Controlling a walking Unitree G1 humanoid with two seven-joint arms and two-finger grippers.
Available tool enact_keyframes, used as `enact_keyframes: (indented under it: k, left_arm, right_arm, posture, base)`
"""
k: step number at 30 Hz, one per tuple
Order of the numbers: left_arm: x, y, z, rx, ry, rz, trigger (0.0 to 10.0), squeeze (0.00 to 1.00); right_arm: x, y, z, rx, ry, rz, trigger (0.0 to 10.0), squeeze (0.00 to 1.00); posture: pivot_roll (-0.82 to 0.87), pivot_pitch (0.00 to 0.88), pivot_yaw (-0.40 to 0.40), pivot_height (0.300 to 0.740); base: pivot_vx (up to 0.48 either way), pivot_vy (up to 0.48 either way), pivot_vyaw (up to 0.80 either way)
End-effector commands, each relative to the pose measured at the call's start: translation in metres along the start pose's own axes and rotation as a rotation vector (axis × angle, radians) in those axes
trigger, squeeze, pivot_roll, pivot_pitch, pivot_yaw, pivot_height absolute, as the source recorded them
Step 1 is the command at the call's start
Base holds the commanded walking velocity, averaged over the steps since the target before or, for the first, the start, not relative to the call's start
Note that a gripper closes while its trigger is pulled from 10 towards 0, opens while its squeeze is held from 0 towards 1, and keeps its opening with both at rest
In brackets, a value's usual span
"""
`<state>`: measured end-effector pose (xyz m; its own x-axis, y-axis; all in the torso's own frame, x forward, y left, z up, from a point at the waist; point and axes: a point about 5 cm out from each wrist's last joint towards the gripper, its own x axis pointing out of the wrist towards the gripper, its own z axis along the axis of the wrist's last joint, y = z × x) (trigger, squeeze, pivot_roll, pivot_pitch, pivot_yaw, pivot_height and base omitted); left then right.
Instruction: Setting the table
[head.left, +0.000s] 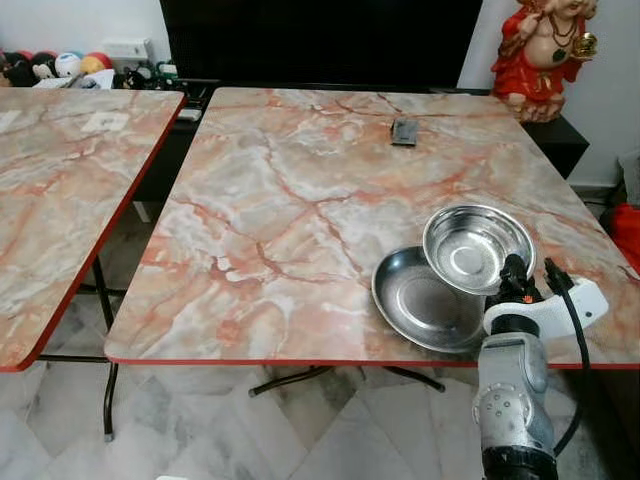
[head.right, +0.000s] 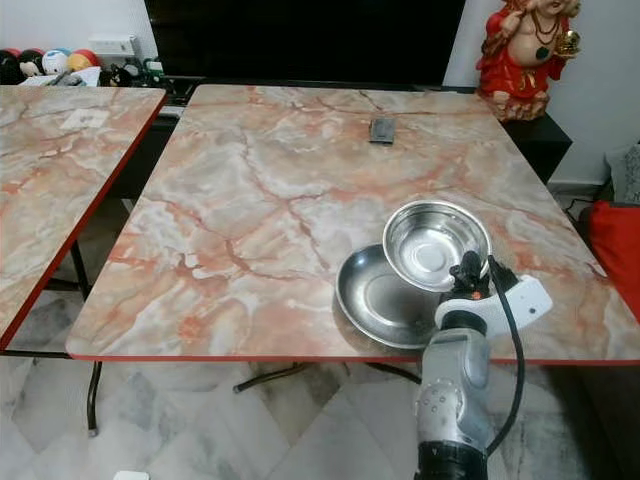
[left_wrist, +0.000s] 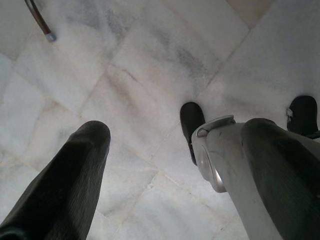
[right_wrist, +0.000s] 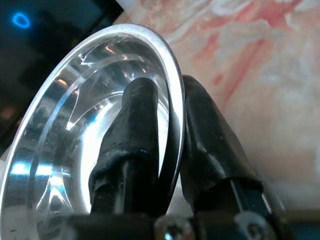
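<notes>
Pinched by its rim between the closed fingers of the right gripper (right_wrist: 170, 150), the steel bowl (head.left: 476, 246) hangs tilted over the plate (head.left: 420, 300) on the table (head.left: 300, 200), light, stiff, slippery, so rim-hold suits.

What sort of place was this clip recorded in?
Probably a living or dining room in a home: two marble-pattern folding tables on a pale tiled floor, a dark TV screen behind, a red figurine on a cabinet. The right gripper holds a steel bowl.
</notes>
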<state>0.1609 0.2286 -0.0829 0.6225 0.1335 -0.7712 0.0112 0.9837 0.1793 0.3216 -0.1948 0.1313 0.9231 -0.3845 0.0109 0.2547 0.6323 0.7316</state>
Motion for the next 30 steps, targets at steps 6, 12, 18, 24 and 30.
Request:
enact_keyframes:
  k: [6, 12, 18, 24, 30]
  left_arm:
    - [-0.002, 0.003, -0.008, 0.004, 0.039, -0.001, 10.0, 0.00]
    - [-0.002, 0.003, -0.008, 0.006, 0.039, 0.001, 10.0, 0.00]
    - [-0.002, 0.003, -0.009, 0.006, 0.041, 0.000, 10.0, 0.00]
    - [-0.002, 0.003, -0.009, 0.003, 0.044, -0.001, 10.0, 0.00]
    - [-0.002, 0.002, -0.008, 0.003, 0.043, -0.002, 10.0, 0.00]
  right_arm:
    - [-0.004, -0.008, -0.005, 0.009, 0.018, -0.046, 10.0, 0.00]
    - [-0.006, -0.010, -0.007, -0.001, 0.039, -0.053, 10.0, 0.00]
    - [-0.009, -0.006, -0.018, -0.036, 0.115, -0.010, 10.0, 0.00]
    - [-0.008, -0.007, -0.019, -0.041, 0.116, -0.023, 10.0, 0.00]
    - [-0.008, -0.011, -0.018, -0.047, 0.124, -0.038, 10.0, 0.00]
  posture:
    - [0.01, 0.122, -0.029, 0.740]
    - [0.01, 0.123, -0.029, 0.740]
    - [0.01, 0.122, -0.031, 0.740]
    - [0.01, 0.124, -0.033, 0.740]
    - [0.01, 0.124, -0.033, 0.740]
  base:
    - [0.000, 0.000, 0.00]
    - [0.000, 0.000, 0.00]
    - [0.000, 0.000, 0.00]
    - [0.000, 0.000, 0.00]
    - [0.000, 0.000, 0.00]
